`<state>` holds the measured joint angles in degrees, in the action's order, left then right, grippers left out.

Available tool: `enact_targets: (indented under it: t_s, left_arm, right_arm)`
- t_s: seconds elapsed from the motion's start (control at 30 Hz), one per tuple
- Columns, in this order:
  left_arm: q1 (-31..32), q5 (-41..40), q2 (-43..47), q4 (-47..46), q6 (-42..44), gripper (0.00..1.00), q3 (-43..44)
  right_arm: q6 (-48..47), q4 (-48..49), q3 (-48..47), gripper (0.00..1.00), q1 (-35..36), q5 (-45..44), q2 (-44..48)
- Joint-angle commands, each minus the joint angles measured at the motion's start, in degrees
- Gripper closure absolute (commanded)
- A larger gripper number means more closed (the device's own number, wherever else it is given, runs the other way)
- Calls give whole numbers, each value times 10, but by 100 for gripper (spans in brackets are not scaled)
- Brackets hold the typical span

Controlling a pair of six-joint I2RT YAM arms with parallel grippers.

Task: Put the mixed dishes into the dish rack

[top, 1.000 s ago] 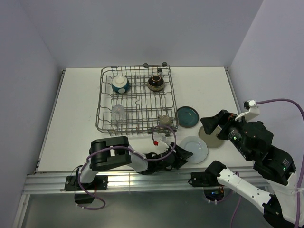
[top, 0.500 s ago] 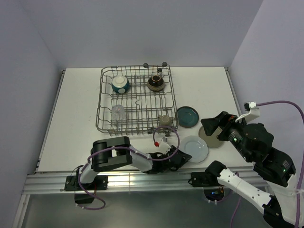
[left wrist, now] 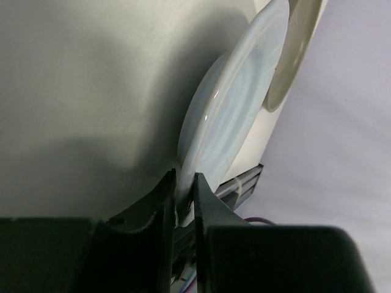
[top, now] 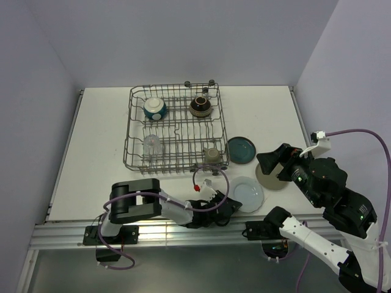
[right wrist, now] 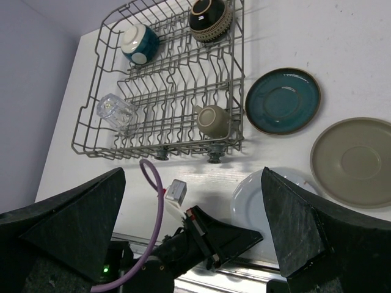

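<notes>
Left gripper (left wrist: 183, 180) narrowed, pale-blue plate (left wrist: 235, 104) between

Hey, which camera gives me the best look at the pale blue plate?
Top external view: the pale-blue plate shows nearly its whole face. The right wrist view hides part behind the right pincer. The left wrist view shows it edge-on, rim pinched in the left pincer.

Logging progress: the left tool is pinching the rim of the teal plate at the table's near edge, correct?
Not quite. The left tool pinches the rim of the pale-blue plate, as the left wrist view shows; the teal plate lies flat beside the dish rack.
</notes>
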<state>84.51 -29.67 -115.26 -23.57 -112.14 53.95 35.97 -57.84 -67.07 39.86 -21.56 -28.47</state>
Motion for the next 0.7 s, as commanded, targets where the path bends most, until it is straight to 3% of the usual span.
enact_targets:
  t_s: [0.0, 0.3, 0.4, 0.53, 0.67]
  left_arm:
    - [28, -30, 23, 191, 34, 100, -40]
    - [100, -107, 164, 215, 85, 100, -113]
    - [151, -145, 215, 234, 114, 100, -120]
    - [202, -218, 279, 321, 93, 100, -117]
    - [238, -290, 381, 458, 10, 100, -133]
  right_arm:
    - [2, 19, -3, 0, -3, -5, 3]
    - [-4, 13, 5, 0, -2, 12, -11]
    - [-11, 13, 6, 0, -3, 30, -25]
    - [-18, 22, 18, 0, -3, 74, -33]
    - [-20, 36, 40, 0, -3, 121, -41]
